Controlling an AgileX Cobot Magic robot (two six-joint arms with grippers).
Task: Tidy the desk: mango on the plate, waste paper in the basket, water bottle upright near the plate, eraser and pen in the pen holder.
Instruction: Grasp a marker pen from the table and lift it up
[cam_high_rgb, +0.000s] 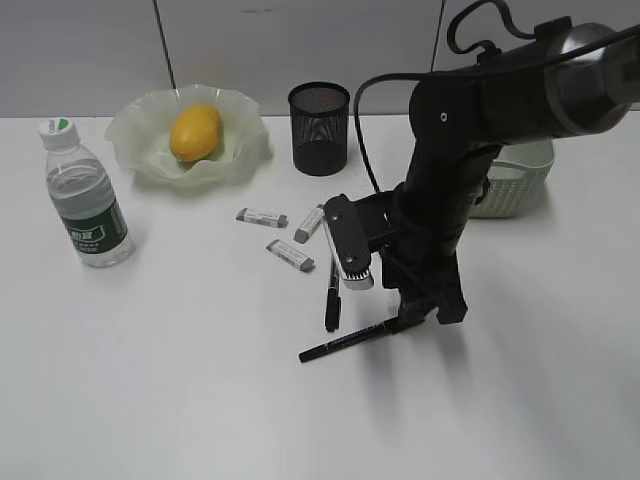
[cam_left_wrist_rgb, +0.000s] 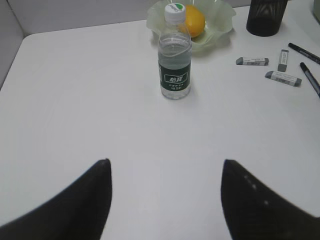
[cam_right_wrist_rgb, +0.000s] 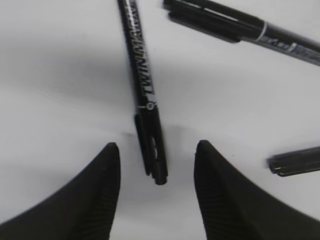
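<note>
pen (cam_right_wrist_rgb: 146, 95) first: it lies flat on the white desk (cam_high_rgb: 180, 380), its capped end sitting between the two fingers of the right claw (cam_right_wrist_rgb: 156, 170), which is down low over it. those fingers stand apart on either side and neither touches the barrel as far as i can see, so nothing is held yet.

risk number one, to my eye: the pen sits nearer the one finger than the other, so a squeeze could shove or roll it instead of pinching it. risk two: the grip would land near the end, and a long pen caught there may droop or swing on the way to the pen holder (cam_high_rgb: 319, 128).

more trouble close by: a second pen (cam_right_wrist_rgb: 240, 25) lies just above, a third (cam_right_wrist_rgb: 295, 161) off to the side, and either could get nudged.

further out, three erasers (cam_high_rgb: 290, 255) wait between the pens and the plate (cam_high_rgb: 130, 135), where the mango (cam_high_rgb: 195, 132) already sits. bottle (cam_high_rgb: 88, 195) stands upright beside it. basket (cam_high_rgb: 515, 180) is half hidden behind the arm.

left claw (cam_left_wrist_rgb: 165, 200) hangs wide and empty.
</note>
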